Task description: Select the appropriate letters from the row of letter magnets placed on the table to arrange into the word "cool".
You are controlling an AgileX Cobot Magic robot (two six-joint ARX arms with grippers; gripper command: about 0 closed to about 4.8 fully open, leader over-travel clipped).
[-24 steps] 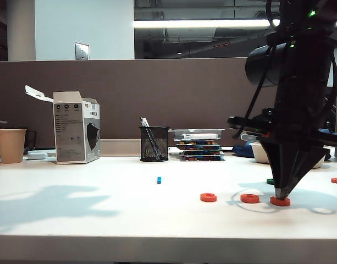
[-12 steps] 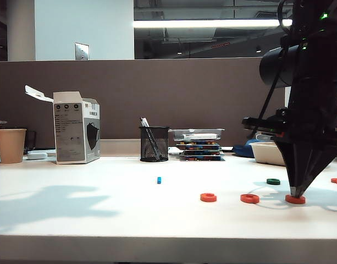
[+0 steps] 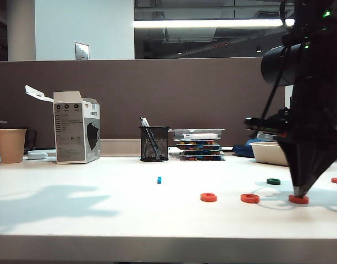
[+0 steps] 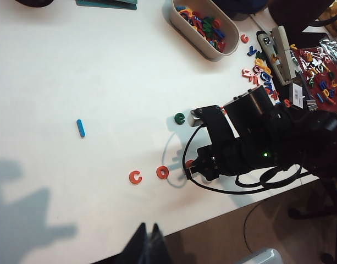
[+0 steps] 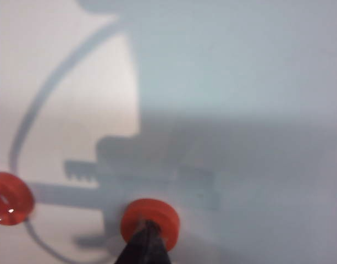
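paper cup (image 3: 10, 145), open box (image 3: 76, 134), mesh pen holder (image 3: 154, 143) along brown partition (image 3: 184, 93)

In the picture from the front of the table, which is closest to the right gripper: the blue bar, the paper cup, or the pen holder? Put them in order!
The right gripper, shut, tip down on a red ring, is at the right.
1. The blue bar, mid-table.
2. The pen holder, behind the bar, near the wall.
3. The paper cup, far left.
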